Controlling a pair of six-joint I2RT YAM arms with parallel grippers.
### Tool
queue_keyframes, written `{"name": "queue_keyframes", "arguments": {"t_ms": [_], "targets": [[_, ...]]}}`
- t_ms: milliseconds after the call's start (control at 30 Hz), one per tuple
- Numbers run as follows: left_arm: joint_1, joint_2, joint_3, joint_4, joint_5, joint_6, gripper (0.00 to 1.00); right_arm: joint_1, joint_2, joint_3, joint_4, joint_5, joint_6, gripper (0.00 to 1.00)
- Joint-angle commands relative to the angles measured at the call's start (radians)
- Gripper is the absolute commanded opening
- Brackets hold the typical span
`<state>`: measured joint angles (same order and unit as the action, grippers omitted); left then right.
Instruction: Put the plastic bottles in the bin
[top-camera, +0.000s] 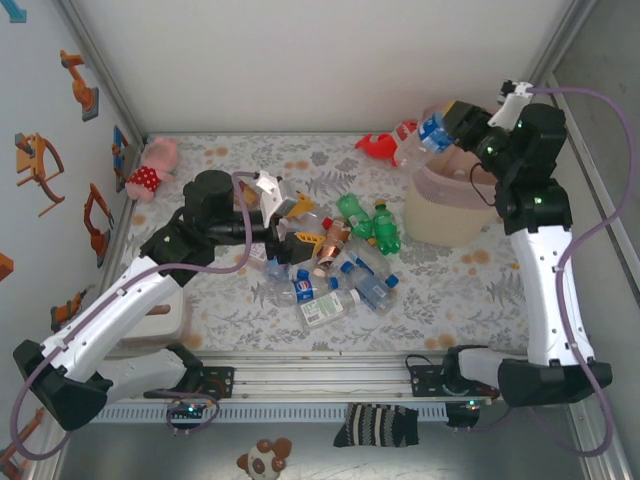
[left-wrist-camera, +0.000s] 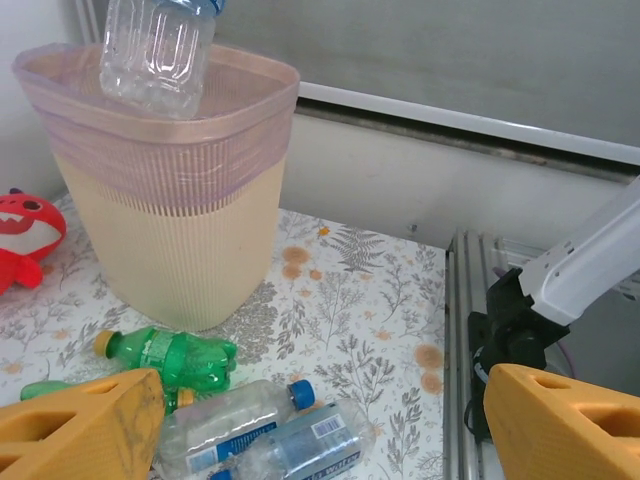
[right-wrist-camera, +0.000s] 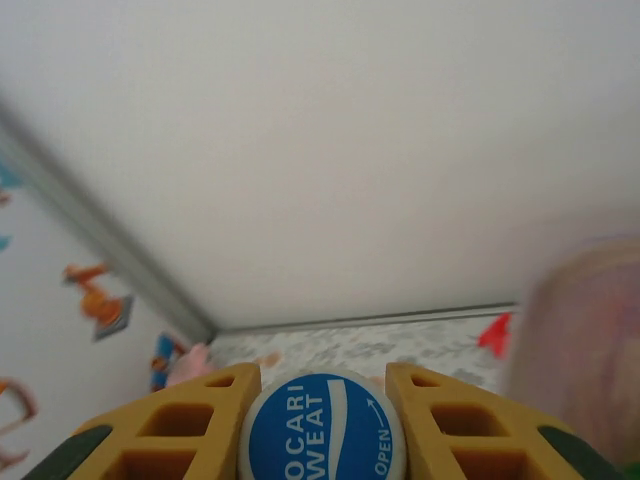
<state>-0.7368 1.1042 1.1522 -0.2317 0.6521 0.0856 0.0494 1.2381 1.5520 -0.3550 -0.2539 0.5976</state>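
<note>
Twin white-and-black arms with orange-yellow fingers

The left arm (top-camera: 130, 300) and the right arm (top-camera: 545, 270) share one build: smooth white shells on the long links, blocky black housings at the joints, and black bases at the near side. A lilac cable (top-camera: 590, 200) trails loosely along each arm. Small green lights (top-camera: 537, 200) glow on the right arm's black joints. The left gripper (top-camera: 300, 225) and the right gripper (top-camera: 440, 128) each have a white block at the wrist and thick orange-yellow fingers (right-wrist-camera: 180, 430) with squared hollow cells moulded through them, darker at the roots.
</note>
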Motion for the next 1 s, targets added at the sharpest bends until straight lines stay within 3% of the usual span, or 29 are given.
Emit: {"name": "queue_keyframes", "arguments": {"t_ms": [0, 300, 400, 567, 967], "targets": [[0.009, -0.026, -0.014, 0.001, -0.011, 0.006, 0.83, -0.048, 0.02, 0.025, 0.024, 0.198, 0.145, 0.12], [0.014, -0.055, -0.028, -0.007, -0.025, -0.004, 0.84, -0.096, 0.094, -0.041, 0.151, 0.456, 0.32, 0.1], [0.013, -0.062, -0.037, 0.0, -0.03, -0.009, 0.84, -0.1, 0.138, -0.041, 0.111, 0.538, 0.441, 0.08], [0.014, -0.069, -0.046, 0.008, -0.038, -0.021, 0.84, -0.102, 0.251, 0.025, 0.035, 0.516, 0.536, 0.09], [0.023, -0.075, -0.078, 0.02, -0.08, -0.079, 0.84, -0.106, 0.453, 0.005, 0.057, 0.467, 0.663, 0.12]]}}
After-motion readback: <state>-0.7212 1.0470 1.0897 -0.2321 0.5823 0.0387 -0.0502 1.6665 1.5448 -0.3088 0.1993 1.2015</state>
